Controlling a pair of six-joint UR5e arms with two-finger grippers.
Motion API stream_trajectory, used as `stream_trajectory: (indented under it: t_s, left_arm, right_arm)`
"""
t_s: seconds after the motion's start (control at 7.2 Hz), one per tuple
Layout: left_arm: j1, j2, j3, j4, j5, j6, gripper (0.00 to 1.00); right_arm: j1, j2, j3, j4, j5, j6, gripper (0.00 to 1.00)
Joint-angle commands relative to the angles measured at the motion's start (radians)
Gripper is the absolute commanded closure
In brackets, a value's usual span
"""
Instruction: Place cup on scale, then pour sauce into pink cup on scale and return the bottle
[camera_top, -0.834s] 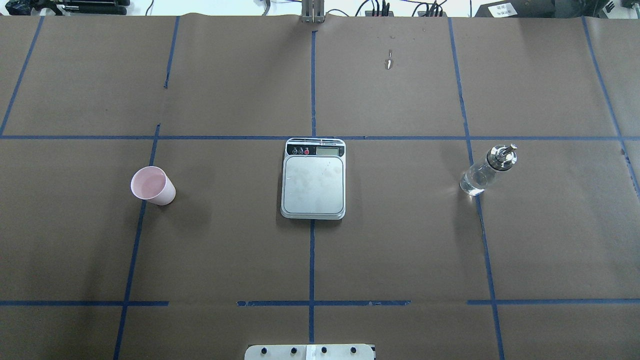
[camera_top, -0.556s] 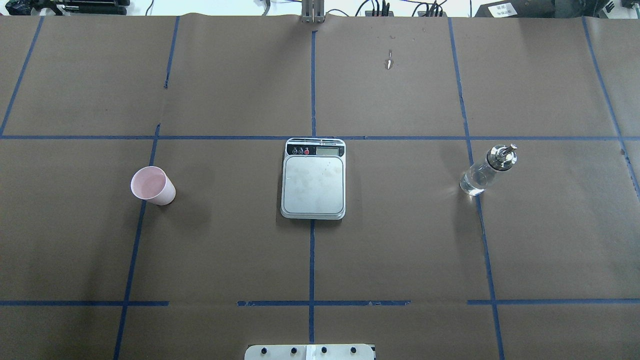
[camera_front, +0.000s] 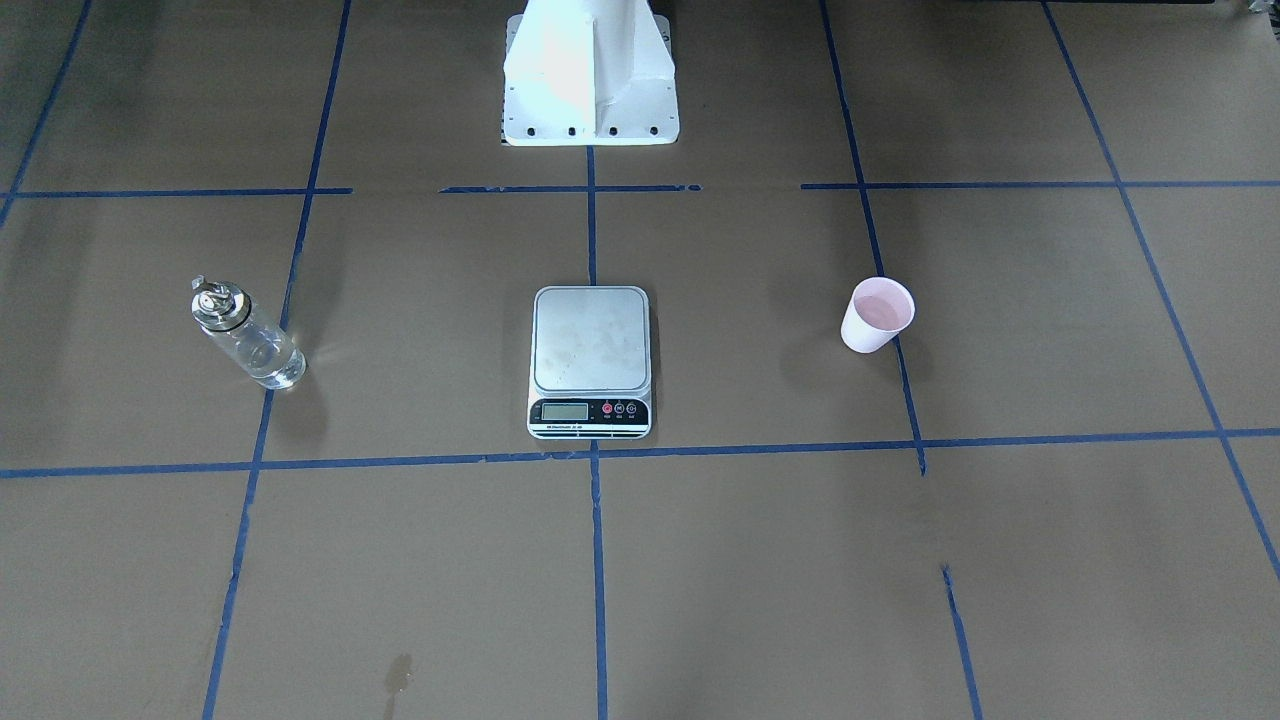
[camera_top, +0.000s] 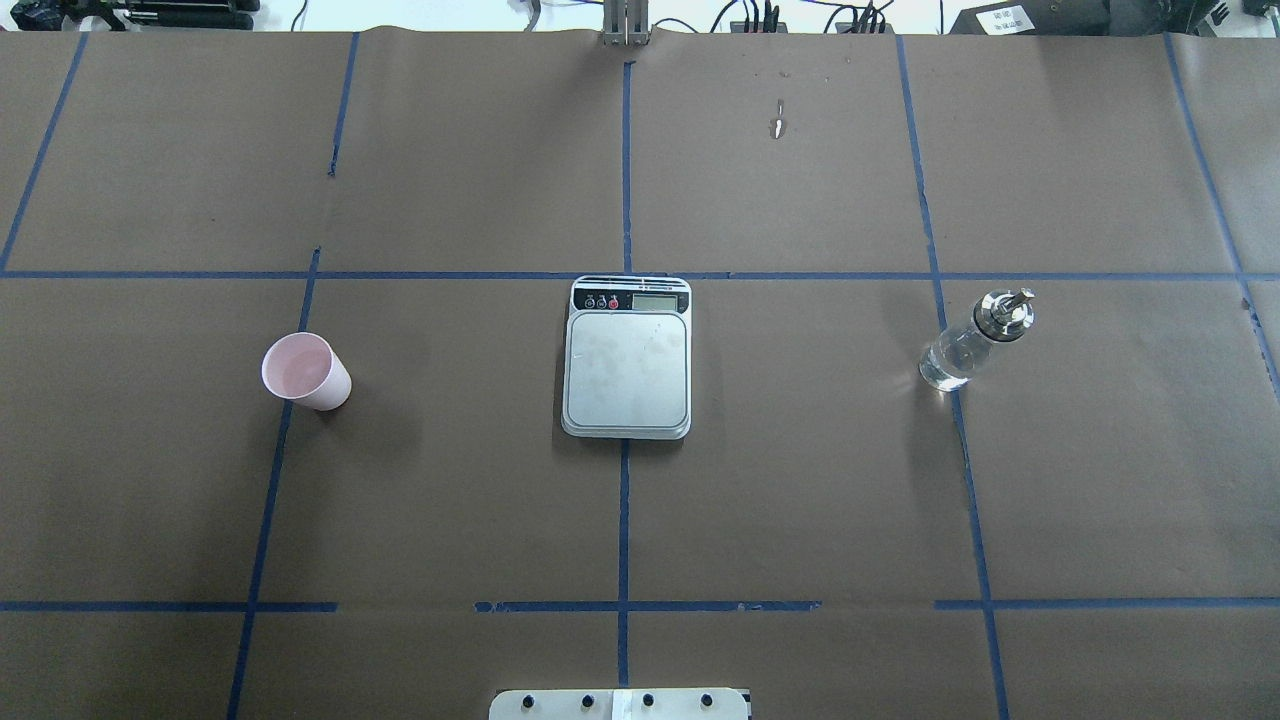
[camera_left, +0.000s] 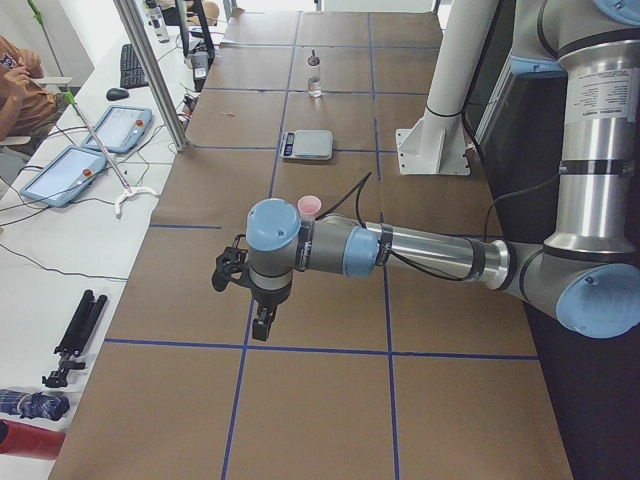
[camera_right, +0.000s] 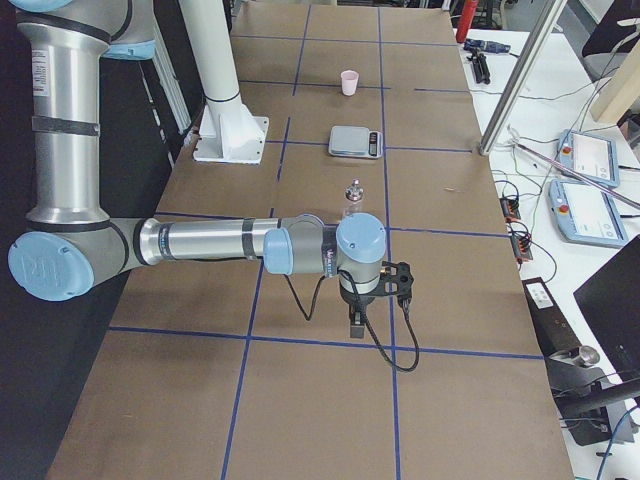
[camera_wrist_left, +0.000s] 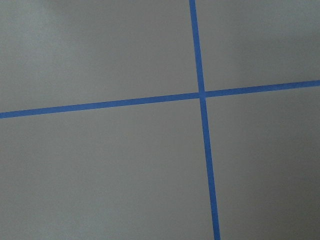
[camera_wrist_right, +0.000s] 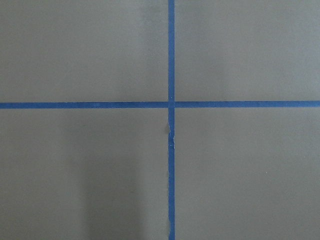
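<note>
I see the brown surface, gridded with blue tape, carrying everything. My left tool hangs over its left end and my right tool over its right end, each pointing down at a tape crossing. I cannot tell whether either is released or clenched. The scale sits in the middle. The bottle stands upright well to its right, with clear sauce inside. The cup stands upright on the surface well to the scale's left.
</note>
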Motion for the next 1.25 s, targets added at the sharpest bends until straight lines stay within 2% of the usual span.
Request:
stream_trajectory:
  t_s: [0.0, 0.28, 0.42, 0.56, 0.69, 0.83, 0.97, 1.11]
  left_arm:
    - [0.016, -0.006, -0.138, 0.064, 0.001, -0.003, 0.00]
    - [0.080, -0.021, -0.295, 0.132, -0.011, -0.041, 0.00]
    - [0.123, -0.021, -0.326, 0.121, -0.018, -0.192, 0.00]
    - [0.208, -0.023, -0.332, 0.111, -0.076, -0.360, 0.00]
    - [0.229, -0.040, -0.343, 0.036, -0.148, -0.430, 0.00]
    - [0.229, -0.081, -0.314, -0.044, -0.191, -0.442, 0.00]
    - [0.229, -0.102, -0.282, -0.051, -0.228, -0.442, 0.00]
    - [0.296, -0.104, -0.273, -0.048, -0.236, -0.451, 0.00]
  right_arm:
    - [0.000, -0.002, 0.002, -0.001, 0.001, 0.000, 0.00]
    - [0.000, -0.003, 0.003, -0.003, 0.003, 0.000, 0.00]
    - [0.000, -0.002, 0.006, -0.007, 0.004, 0.000, 0.00]
    - [0.000, -0.002, 0.006, -0.010, 0.004, 0.000, 0.00]
    - [0.000, 0.000, 0.006, -0.010, 0.003, 0.000, 0.00]
    - [0.000, 0.000, 0.006, -0.012, 0.001, 0.000, 0.00]
    - [0.000, 0.000, 0.006, -0.012, 0.001, 0.000, 0.00]
    - [0.000, 0.000, 0.006, -0.012, 0.000, 0.000, 0.00]
